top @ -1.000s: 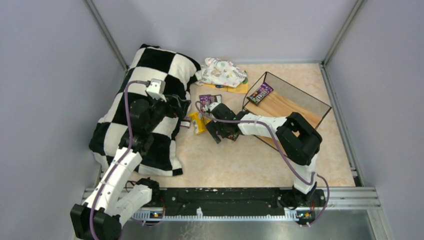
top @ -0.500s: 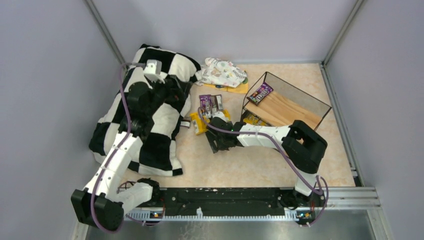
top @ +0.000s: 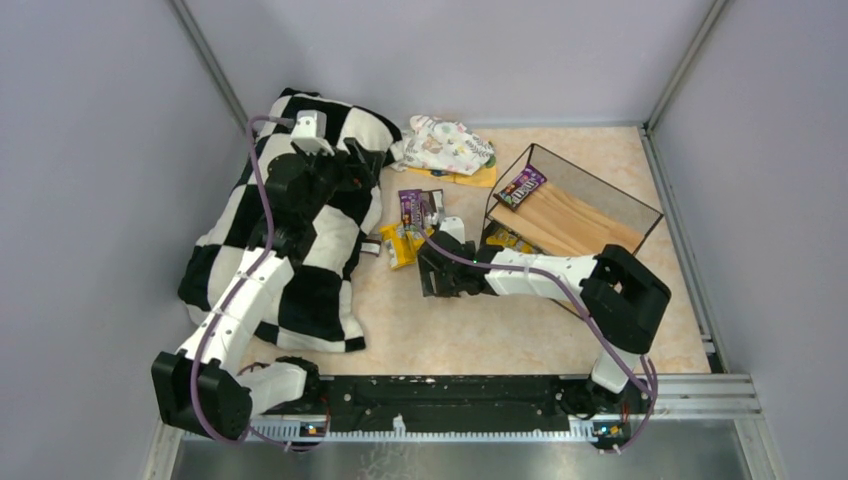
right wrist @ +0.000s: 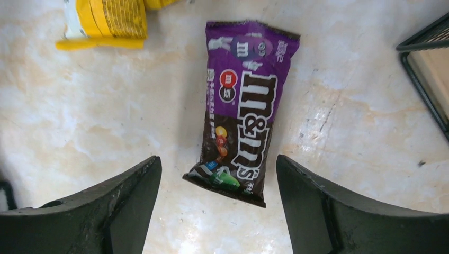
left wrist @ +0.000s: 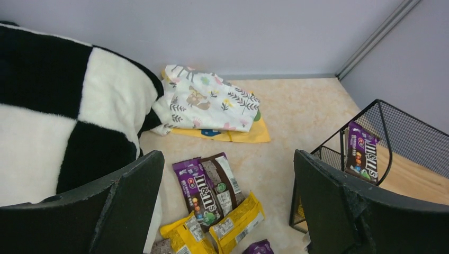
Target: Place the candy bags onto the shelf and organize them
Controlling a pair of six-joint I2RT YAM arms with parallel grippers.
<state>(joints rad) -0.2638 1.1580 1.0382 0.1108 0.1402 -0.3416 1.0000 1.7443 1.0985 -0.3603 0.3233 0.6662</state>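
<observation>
Tabletop [top: 450,330] holds several candy bags [left wrist: 212,190]; your shelf [top: 570,215] has 1 purple M&M's bag [top: 522,186]. Your left gripper [left wrist: 227,164] and right gripper [right wrist: 218,165] gape empty.

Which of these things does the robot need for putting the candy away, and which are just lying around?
For the job:
- purple candy bag below the open right pincer
- yellow candy bags on the table
- purple bag already on the shelf

Just lying about:
- checkered blanket
- flowery cloth
- yellow sheet
</observation>
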